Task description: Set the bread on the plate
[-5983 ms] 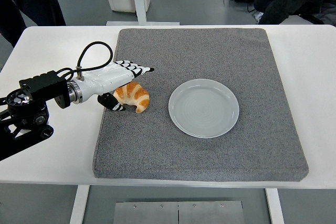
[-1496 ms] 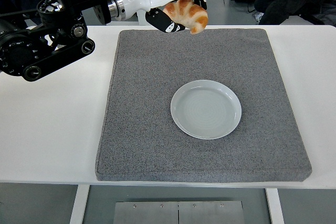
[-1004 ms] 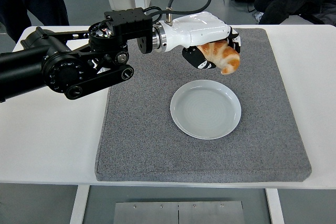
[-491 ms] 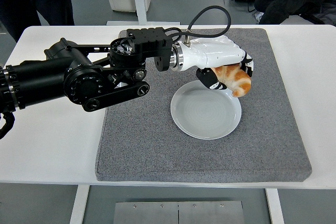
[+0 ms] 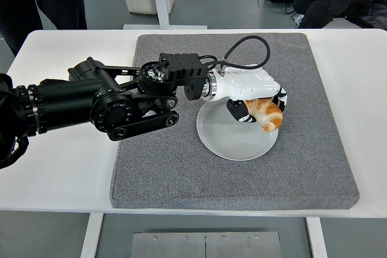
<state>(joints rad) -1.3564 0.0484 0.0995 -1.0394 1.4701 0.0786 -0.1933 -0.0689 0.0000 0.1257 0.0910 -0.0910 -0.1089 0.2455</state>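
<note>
Golden-brown bread (image 5: pixel 268 113) sits in the closed fingers (image 5: pixel 239 112) of the left hand (image 5: pixel 254 98), over the right part of the pale plate (image 5: pixel 217 140), which lies on the grey mat (image 5: pixel 181 167) covering most of the white surface (image 5: pixel 54 167). Whether the bread already touches the plate cannot be told — its lower tip looks very near it, close to the right rim. The right hand is not in view.

The step in hand is the set-down. To do it well, the hand would likely lower until the bread rests on the plate and only then let the fingers open, so nothing drops or rolls. A small shift left, toward the plate's middle, would probably help — released this near the rim, the curved bread could tip off onto the mat. The hand should then lift clear without dragging the bread.
</note>
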